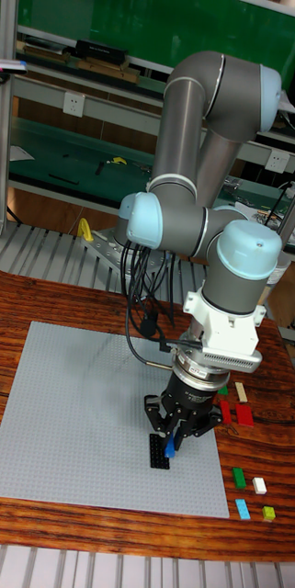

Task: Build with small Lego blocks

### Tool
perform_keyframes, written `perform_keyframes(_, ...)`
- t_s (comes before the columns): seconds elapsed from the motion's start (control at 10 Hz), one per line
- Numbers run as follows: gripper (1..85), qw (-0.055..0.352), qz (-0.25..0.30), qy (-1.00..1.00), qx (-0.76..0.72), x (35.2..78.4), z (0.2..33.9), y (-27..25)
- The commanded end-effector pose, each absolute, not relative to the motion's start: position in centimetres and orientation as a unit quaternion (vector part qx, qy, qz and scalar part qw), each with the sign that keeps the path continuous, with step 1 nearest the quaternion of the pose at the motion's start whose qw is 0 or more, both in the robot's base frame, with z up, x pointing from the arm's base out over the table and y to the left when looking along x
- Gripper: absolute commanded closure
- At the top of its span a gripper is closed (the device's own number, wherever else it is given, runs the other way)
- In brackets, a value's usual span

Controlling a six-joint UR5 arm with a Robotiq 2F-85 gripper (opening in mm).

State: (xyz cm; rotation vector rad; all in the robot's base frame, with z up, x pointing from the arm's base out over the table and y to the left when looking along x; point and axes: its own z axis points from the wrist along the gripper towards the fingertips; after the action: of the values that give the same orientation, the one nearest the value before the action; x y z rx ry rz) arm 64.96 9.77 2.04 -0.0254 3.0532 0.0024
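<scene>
A large grey baseplate [83, 413] lies on the wooden table. Near its front right corner a black brick [157, 453] sits on the plate. My gripper [171, 445] points straight down just above it, to the right of the black brick. It is shut on a small blue brick [170, 448] that hangs between the fingertips, close to the black brick's right side. I cannot tell whether the blue brick touches the plate.
Loose bricks lie on the wood right of the plate: two red [243, 415], a cream one [241, 392], two green ones [239, 476], a white one [259, 485], a light blue one [243, 509] and a yellow-green one [269, 514]. Black cables [142, 317] hang over the plate's back.
</scene>
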Motion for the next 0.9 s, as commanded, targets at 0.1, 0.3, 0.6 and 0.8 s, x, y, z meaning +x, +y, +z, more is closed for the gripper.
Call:
perform_keyframes(0.1, 84.3, 0.033, 0.003, 0.999, -0.014, 66.06, 2.15, 9.57)
perform_keyframes(0.3, 84.3, 0.035, 0.003, 0.999, -0.018, 66.18, 2.08, 9.56)
perform_keyframes(0.6, 84.3, 0.04, 0.01, 0.999, -0.02, 66.17, 1.67, 9.63)
perform_keyframes(0.8, 84.3, 0.044, 0.015, 0.999, -0.023, 66.2, 1.4, 9.68)
